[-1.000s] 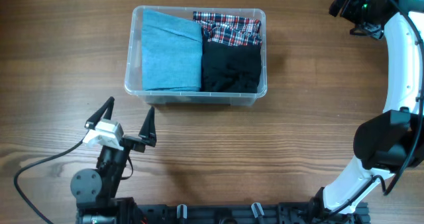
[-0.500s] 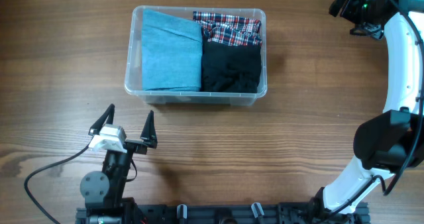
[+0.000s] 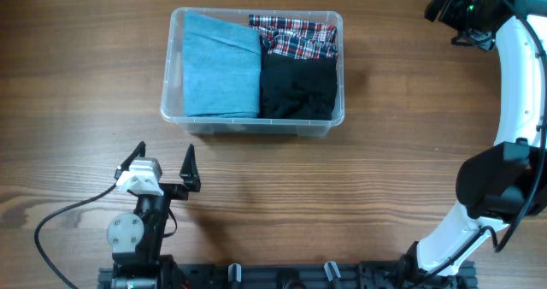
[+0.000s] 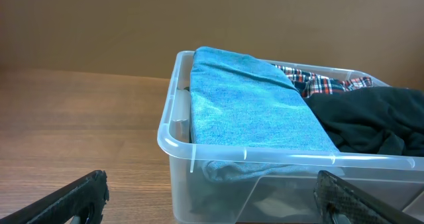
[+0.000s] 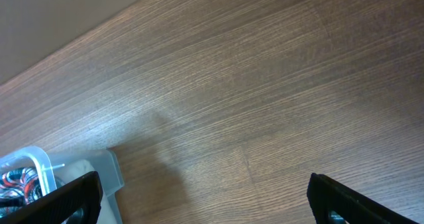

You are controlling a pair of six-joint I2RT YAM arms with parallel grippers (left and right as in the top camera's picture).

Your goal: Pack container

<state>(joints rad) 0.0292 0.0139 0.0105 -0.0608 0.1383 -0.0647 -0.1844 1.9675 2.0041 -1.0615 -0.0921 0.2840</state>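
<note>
The wooden table [image 3: 367,186] is taking up pretty much everything here: brown planks with the grain running left to right, bare around the box. The container [image 3: 256,129] is sitting on it toward the far side, a bit left of the middle, long side facing the robot. Inside, a folded blue cloth [image 3: 220,67] is filling the left half, a red plaid one [image 3: 295,34] is lying in the far right corner, and a black one [image 3: 297,91] is sitting in front of the plaid, touching the blue (the black one is looking more rumpled than folded).

The left gripper [image 3: 164,152] is hovering near the front edge of the table, pointing at the box's front left corner but well apart from it. Its fingers are spread wide and gripping nothing. A black cable [image 3: 60,216] is looping off to its left.

The right gripper [image 5: 204,181] is hanging out by the far right corner of the table, well clear of the box. In its wrist view the fingers are also standing wide apart with only bare wood between them, and a corner of the box is peeking in at the lower left.

For the room, the left wrist view is showing a plain tan wall [image 4: 199,18] behind the table.
</note>
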